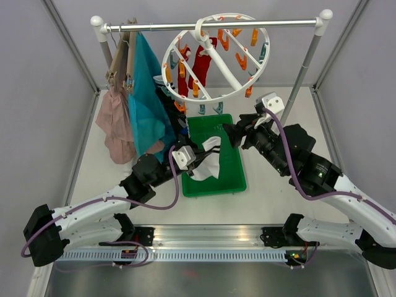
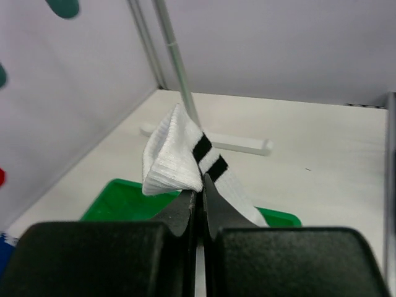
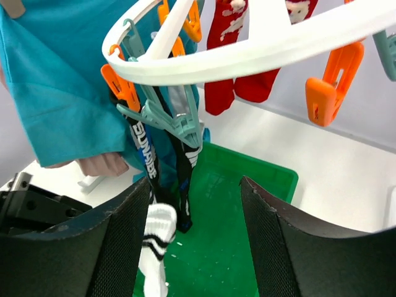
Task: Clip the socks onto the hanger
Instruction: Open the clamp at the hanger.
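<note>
Clamped tight, our left gripper (image 2: 199, 197) pinches a white sock (image 2: 172, 162) with 2 black stripes just below its cuff. The cuff stands free above the fingers and the foot trails down behind them. We judge that grip deliberate: a free cuff edge is what a clip needs to bite. Our right gripper (image 3: 195, 185) has its jaws spread wide with nothing between them. It sits just under the near rim of the hanger (image 3: 247, 54), facing the clips, placed, we think, to press one open or to steady the ring.

The hanger hangs by its hook from the rail (image 1: 185, 26), which leaves both arms free to work beneath it. On it, 2 red socks (image 3: 218, 68) hang at the far side. Dark socks (image 3: 141, 145) with blue and white lettering dangle on the near left, beneath a teal clip (image 3: 176, 120). Several orange clips (image 3: 328, 86) carry nothing.

Below sits the green bin (image 1: 234, 166). From overhead, the white sock hangs over its left half. The floor we can see holds no other sock, though the arms hide part of it.
</note>
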Controlling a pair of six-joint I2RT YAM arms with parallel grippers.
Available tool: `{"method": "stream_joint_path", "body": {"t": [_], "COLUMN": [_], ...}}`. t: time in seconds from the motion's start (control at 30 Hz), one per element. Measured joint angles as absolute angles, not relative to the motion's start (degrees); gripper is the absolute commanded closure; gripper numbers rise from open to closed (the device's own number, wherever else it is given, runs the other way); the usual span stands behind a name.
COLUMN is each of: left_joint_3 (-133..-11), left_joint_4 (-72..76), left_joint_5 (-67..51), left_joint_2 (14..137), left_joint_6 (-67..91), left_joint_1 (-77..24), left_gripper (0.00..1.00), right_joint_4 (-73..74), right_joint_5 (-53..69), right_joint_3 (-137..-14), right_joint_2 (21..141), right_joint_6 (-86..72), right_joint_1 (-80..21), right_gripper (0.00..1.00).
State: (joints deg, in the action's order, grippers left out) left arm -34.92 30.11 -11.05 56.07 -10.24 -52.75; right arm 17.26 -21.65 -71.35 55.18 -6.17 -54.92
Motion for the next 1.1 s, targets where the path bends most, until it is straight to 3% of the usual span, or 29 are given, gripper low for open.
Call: {"method": "stream_joint_path", "body": {"t": [0.3,1.1], "left_joint_3": [-34.4,-36.5], "left_joint_4": [39.4,38.6], "left_joint_5": [-0.1,1.5], "left_joint_2": [57.0,56.9], "left_joint_6": [-17.5,-18.2], "left_joint_1": [-54.0,-54.5], "left_gripper": [0.98,0.98], "right_joint_4": [13.2,3.3], "right_joint_5": [-22.9,-22.5], "right_joint_3": [-71.7,-71.4], "right_joint_2": [58.3,63.7], "right_joint_6": [1.3,10.9], "right_joint_1": [-54.9,-54.9], "right_gripper": [0.28,0.26]}}
